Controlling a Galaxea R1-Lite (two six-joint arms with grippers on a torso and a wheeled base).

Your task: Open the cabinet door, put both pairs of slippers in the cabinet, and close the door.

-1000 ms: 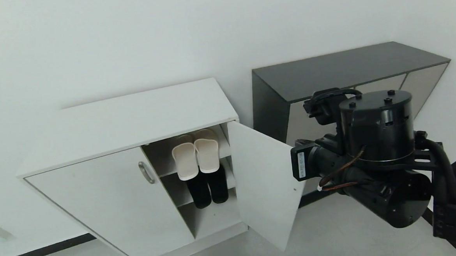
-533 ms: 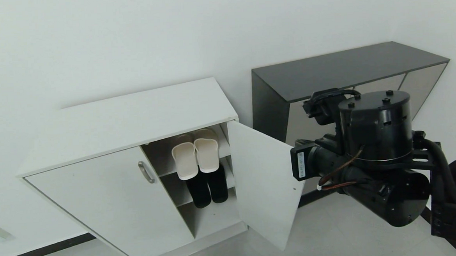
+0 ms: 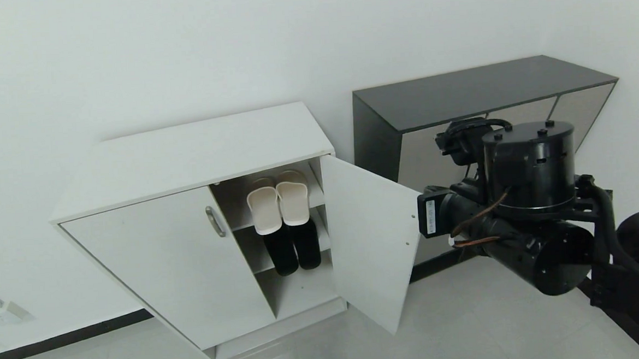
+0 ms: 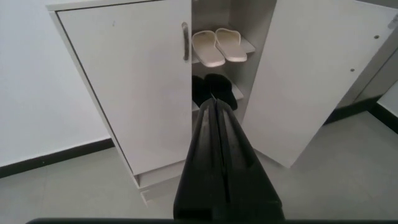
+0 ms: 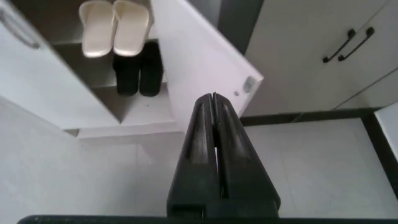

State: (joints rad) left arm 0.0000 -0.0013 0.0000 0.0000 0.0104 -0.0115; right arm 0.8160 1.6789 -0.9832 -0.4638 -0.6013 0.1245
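The white cabinet (image 3: pixel 197 150) stands against the wall with its left door (image 3: pixel 176 263) closed and its right door (image 3: pixel 372 242) swung open. A white pair of slippers (image 3: pixel 278 202) lies on the upper shelf and a black pair (image 3: pixel 293 252) on the shelf below. In the left wrist view my left gripper (image 4: pixel 216 101) is shut and empty, held in front of the open compartment, level with the black slippers (image 4: pixel 214 90). My right gripper (image 5: pixel 214 98) is shut and empty, close to the free edge of the open door (image 5: pixel 199 62).
A dark sideboard (image 3: pixel 479 94) with plain light fronts stands right of the cabinet, behind my right arm (image 3: pixel 518 213). The floor (image 3: pixel 469 325) in front is bare tile. A black skirting strip (image 3: pixel 65 338) runs along the wall, and a wall socket (image 3: pixel 4 313) sits low at the left.
The head camera has shifted, so the cabinet sits a little more to the right and higher in the picture. The door's angle and the slippers look unchanged.
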